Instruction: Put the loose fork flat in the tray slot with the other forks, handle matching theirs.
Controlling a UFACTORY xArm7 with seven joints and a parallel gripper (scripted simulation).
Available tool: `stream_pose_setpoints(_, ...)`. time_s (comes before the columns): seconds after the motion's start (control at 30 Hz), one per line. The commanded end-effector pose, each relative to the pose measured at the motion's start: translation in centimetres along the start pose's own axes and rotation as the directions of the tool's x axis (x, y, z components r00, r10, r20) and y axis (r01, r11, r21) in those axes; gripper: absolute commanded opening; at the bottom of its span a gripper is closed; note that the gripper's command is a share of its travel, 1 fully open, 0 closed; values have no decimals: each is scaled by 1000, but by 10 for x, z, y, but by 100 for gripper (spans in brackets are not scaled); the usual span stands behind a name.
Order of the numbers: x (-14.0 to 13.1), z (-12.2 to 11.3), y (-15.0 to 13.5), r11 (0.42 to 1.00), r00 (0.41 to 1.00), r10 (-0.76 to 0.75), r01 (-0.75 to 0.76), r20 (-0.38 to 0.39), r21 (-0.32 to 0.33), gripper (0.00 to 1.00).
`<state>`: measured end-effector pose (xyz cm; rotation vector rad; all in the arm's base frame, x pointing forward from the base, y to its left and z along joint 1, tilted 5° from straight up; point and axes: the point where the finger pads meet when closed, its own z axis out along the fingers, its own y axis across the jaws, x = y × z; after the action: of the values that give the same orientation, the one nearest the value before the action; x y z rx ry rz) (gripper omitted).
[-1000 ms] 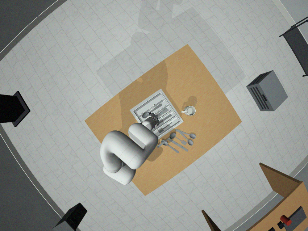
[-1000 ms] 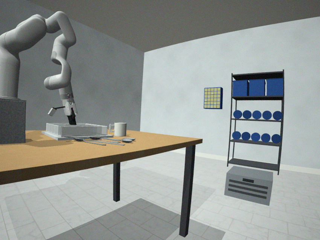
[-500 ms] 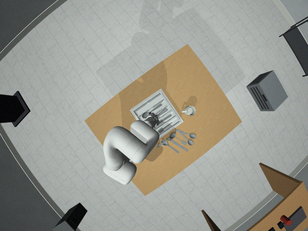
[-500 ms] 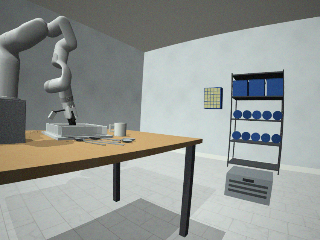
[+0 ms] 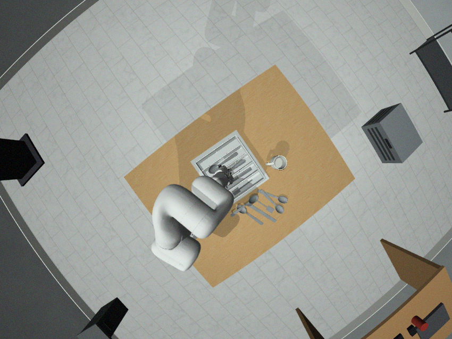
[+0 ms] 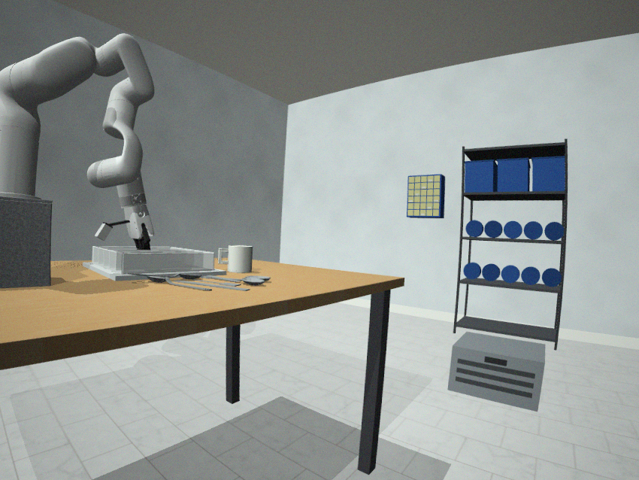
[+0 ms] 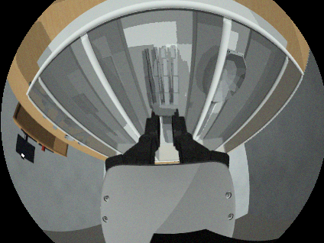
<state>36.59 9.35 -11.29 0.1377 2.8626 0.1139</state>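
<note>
The grey cutlery tray [image 5: 229,164] sits on the wooden table; it also shows in the side view [image 6: 154,259]. My gripper [image 7: 165,115] reaches down into the tray's middle slot and is shut on the loose fork [image 7: 164,92] by its handle. The fork points away from me along the slot, its tines lying over the other forks [image 7: 158,69] there. In the side view my fingers [image 6: 141,242] dip below the tray rim. A spoon [image 7: 225,74] lies in the slot to the right. From above, my arm hides the near end of the tray.
A white mug [image 5: 278,162] stands right of the tray; it also shows in the side view [image 6: 238,258]. Several loose spoons and other cutlery [image 5: 264,206] lie on the table in front of the tray. The arm's base block [image 6: 22,240] stands at the left.
</note>
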Motion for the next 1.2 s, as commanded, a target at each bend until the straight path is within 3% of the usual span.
stream_pose_setpoints(0.0, -2, -1, 0, 1000, 1000, 1, -1, 5, -1, 3)
stream_pose_setpoints(0.43, -2, -1, 0, 1000, 1000, 1, -1, 5, -1, 3)
stream_pose_setpoints(0.47, -2, -1, 0, 1000, 1000, 1, -1, 5, -1, 24)
stream_pose_setpoints(1.17, -2, -1, 0, 1000, 1000, 1, -1, 5, -1, 24)
